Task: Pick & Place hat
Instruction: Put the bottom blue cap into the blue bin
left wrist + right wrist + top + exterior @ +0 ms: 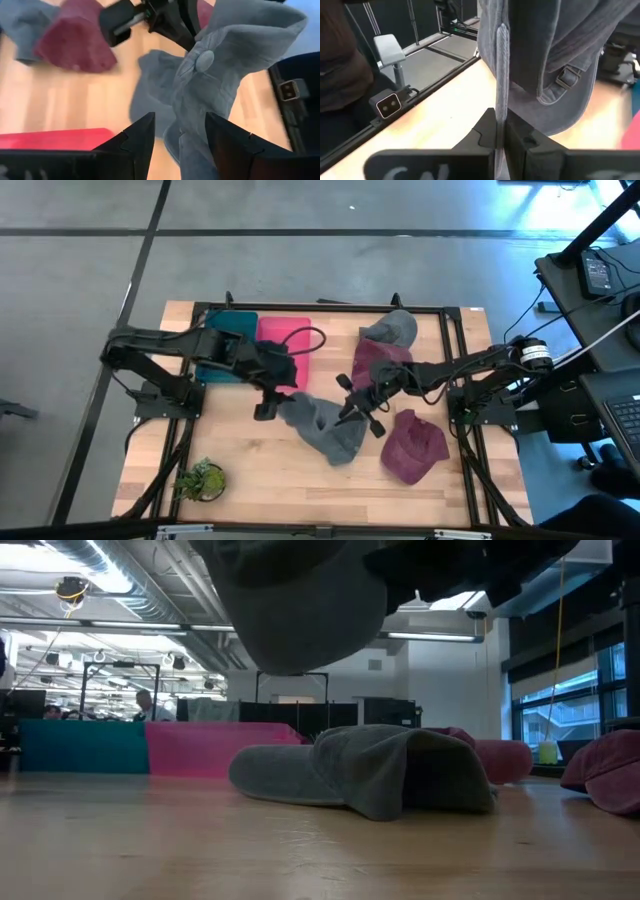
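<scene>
surface (250, 470): wood, grey hat (325, 425) mid-surface | my right pincer (352, 408) clamped on its fabric | my left pincer (272, 402) apart | room: grey floor (80, 280)

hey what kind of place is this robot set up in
Most likely a robotics lab or workshop in an open-plan industrial space. Exposed ceiling ducts and strip lights run overhead, a wooden table sits in a black frame on a concrete floor, and hats such as the grey hat lie about.

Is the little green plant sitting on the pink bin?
No, the plant stands on the bare wooden table, far from the pink bin.
</scene>
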`<action>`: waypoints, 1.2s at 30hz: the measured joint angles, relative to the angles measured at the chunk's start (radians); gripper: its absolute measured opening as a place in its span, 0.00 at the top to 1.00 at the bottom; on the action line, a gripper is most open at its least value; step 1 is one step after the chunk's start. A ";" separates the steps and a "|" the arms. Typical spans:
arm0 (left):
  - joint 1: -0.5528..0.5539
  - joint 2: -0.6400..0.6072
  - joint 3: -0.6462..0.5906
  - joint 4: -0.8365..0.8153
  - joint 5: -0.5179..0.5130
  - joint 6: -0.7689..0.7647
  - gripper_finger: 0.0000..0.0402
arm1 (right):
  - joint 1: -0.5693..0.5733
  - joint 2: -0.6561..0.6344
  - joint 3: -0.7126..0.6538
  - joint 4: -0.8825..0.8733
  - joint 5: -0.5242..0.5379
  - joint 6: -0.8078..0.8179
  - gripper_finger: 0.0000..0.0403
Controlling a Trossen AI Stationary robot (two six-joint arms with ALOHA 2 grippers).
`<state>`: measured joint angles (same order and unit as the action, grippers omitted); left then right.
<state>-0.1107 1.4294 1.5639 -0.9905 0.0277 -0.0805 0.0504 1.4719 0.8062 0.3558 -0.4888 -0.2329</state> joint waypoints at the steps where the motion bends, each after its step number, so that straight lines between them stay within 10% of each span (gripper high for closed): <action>1: 0.005 0.007 0.000 0.002 0.021 0.000 0.58 | 0.002 0.000 0.000 0.001 0.000 -0.006 0.96; 36: -0.023 0.089 0.000 0.169 0.061 0.146 0.66 | 0.000 0.000 0.000 -0.003 0.026 0.050 0.95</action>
<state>-0.1337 1.5188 1.5642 -0.8216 0.0891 0.0650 0.0502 1.4723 0.8062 0.3531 -0.4625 -0.1829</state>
